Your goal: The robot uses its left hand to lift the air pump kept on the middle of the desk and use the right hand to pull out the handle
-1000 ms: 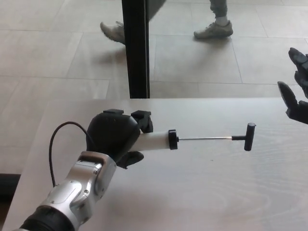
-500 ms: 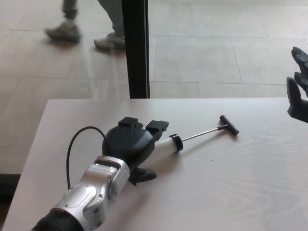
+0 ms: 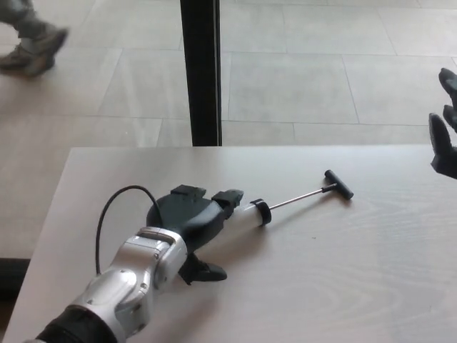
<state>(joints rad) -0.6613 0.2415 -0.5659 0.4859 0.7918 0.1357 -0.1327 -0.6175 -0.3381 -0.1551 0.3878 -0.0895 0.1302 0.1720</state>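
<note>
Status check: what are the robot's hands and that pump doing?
Left hand on air pump. Handle pulled out. Right hand apart, at desk edge. Nothing in the way.

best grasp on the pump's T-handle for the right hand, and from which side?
Take the T-handle by its black crossbar, coming from the robot's right, probably from above. It sits clear at the end of the extended rod, pointing toward the right hand, away from the left hand.

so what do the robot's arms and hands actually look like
The left forearm has a glossy silver-grey shell with a darker band at the wrist and a black section toward the elbow. A thin black cable loops from it up to the hand. The left hand is matte black, with a rounded back and blocky fingers. Of the right hand, only thick black fingers show at the picture's edge.
</note>
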